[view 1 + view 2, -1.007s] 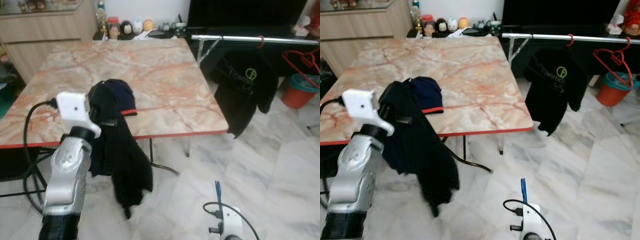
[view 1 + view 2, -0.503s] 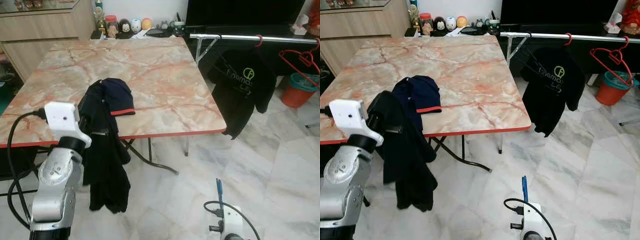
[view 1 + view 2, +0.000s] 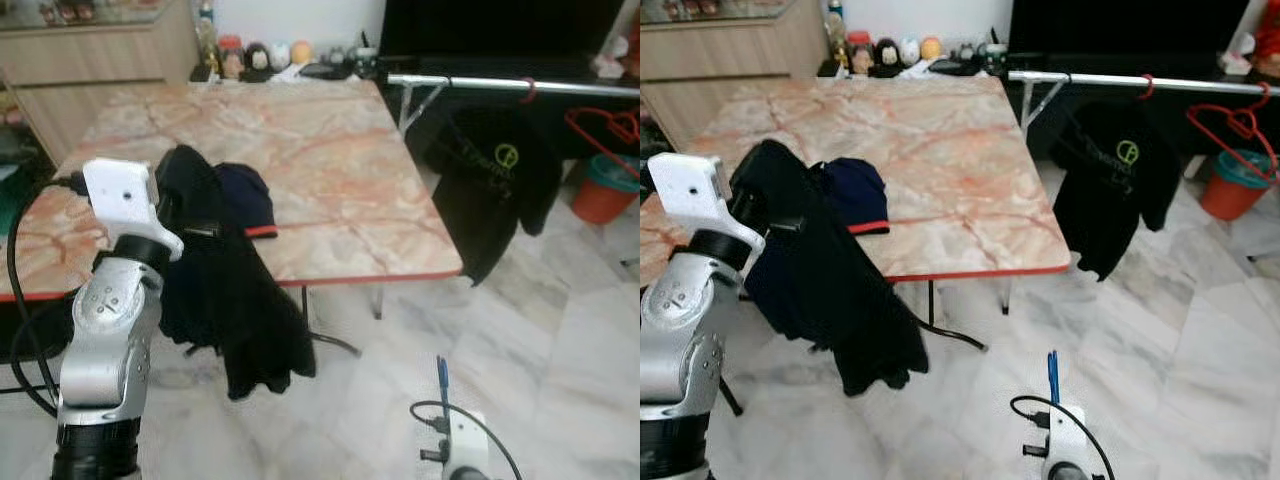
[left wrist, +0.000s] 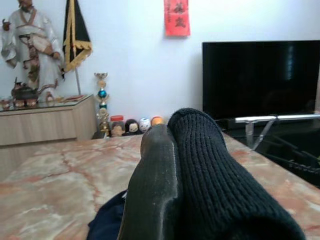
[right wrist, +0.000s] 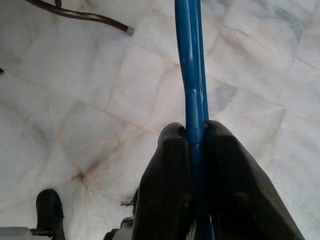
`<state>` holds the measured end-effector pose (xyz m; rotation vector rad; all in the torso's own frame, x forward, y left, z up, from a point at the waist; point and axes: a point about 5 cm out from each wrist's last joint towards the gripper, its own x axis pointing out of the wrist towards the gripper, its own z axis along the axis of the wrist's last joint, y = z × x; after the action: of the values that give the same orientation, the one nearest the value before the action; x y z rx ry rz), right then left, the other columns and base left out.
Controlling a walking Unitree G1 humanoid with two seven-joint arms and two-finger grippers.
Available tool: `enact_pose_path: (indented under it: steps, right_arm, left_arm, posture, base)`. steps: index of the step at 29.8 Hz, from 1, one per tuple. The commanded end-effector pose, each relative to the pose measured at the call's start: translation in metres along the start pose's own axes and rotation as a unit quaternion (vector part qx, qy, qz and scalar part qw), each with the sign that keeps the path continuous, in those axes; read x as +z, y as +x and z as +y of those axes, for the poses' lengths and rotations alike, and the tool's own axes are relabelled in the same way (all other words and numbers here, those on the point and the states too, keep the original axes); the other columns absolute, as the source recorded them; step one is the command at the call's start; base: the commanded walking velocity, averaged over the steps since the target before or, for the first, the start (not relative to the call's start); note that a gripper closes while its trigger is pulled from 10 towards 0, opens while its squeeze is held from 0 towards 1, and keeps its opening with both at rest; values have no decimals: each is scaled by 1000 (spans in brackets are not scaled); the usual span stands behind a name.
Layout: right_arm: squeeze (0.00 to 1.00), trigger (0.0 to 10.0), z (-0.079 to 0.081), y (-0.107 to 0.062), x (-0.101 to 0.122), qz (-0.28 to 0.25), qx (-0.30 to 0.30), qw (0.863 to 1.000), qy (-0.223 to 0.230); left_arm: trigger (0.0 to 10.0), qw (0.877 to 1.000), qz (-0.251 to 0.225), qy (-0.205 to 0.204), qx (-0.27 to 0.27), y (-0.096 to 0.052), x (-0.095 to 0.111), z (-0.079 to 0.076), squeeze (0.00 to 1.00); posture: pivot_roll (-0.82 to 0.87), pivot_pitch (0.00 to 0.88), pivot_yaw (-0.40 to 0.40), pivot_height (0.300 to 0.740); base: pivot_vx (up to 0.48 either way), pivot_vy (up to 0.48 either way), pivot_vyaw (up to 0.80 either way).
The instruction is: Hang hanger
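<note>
Left gripper (image 4: 167,165) is clamped on a black garment (image 3: 235,300) lifted beside the table (image 3: 340,180); right gripper (image 5: 195,150) pinches the blue hanger (image 5: 191,70) low, well short of the rail (image 3: 500,85)

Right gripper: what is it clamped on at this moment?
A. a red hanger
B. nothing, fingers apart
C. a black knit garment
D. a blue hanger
D. In the right wrist view the right gripper has both black fingers pressed against a thin blue hanger above the marble floor.
</note>
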<state>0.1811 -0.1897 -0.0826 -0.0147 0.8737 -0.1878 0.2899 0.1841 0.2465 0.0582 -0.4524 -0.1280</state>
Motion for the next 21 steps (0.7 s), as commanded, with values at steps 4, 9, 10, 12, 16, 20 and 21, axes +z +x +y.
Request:
enact_pose_path:
  steps: [4,9,10,12,16,20,21]
  right_arm:
    - [0,10000,1,1,4,-6,-1,1000,11]
    - [0,10000,1,1,5,-6,-1,1000,10]
    - [0,10000,1,1,5,-6,-2,1000,12]
    - [0,10000,1,1,5,-6,-2,1000,13]
    - [0,10000,1,1,5,-5,-2,1000,12]
    - [0,10000,1,1,5,-4,-2,1000,10]
    - [0,10000,1,1,5,-4,-2,1000,10]
  left_arm:
    - [10000,1000,-23,-1,1,8,13,3,0]
    - [10000,999,-33,4,4,16,20,6,0]
    - [10000,999,-36,6,6,19,22,7,0]
    - [10000,999,-42,9,4,23,26,8,0]
    - [10000,998,-54,20,4,31,33,11,0]
    - [10000,998,-66,19,7,40,39,16,0]
    - [10000,998,-66,19,7,40,39,16,0]
  posture:
    - [82,0,-12,740]
    - [88,0,-11,740]
    - [88,0,-11,740]
    - [89,0,-11,740]
    - [97,0,-16,740]
    - [97,0,-16,740]
    - [97,0,-16,740]
  base:
    - [309,0,0]
    - [319,0,0]
    - [319,0,0]
    - [319,0,0]
    - [324,0,0]
    - [327,0,0]
    - [330,0,0]
